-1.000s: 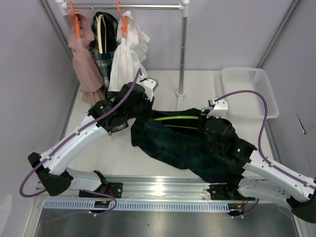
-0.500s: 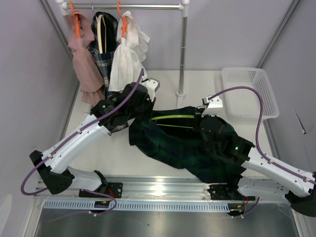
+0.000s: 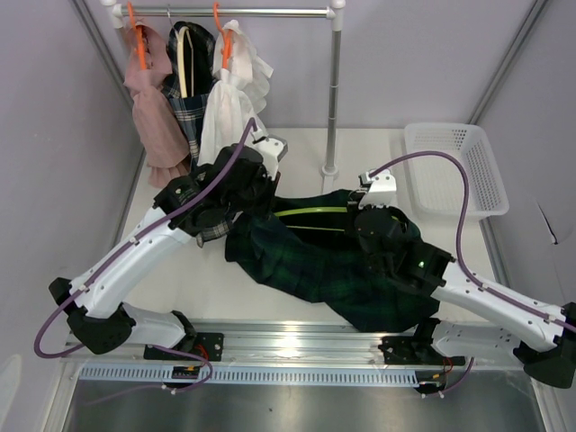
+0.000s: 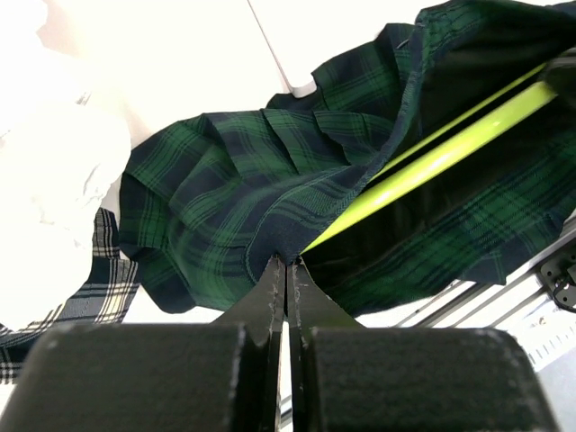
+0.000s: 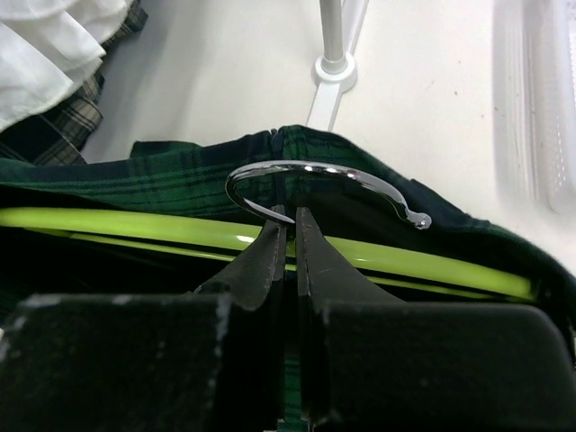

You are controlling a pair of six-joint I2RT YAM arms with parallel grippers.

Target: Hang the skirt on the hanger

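The right arm has carried its load toward 9 o'clock in the top view since a second ago: the near-left edge of the skirt now lies further left on the table, and the right arm's wrist sits higher and further left than before.

The left gripper is pinched fully together on a fold of the dark green tartan skirt. Its two black fingers meet at the cloth's edge, just where one end of the lime-green hanger disappears inside the fabric. The right gripper is also nearly closed, its tips nipping the hanger at the neck right under the chrome hook. The hook arches above the tips and curls toward 3 o'clock in the right wrist view.

The skirt is spread across the middle of the table between the two grippers, with the hanger's green bar running through its upper edge from about 9 to 3 o'clock. The cloth trails toward 5 o'clock under the right arm.

At 11 o'clock a clothes rail carries a pink garment, a checked garment and a white blouse. Its post stands at 12 o'clock. A white basket sits at 2 o'clock, close beside the skirt.
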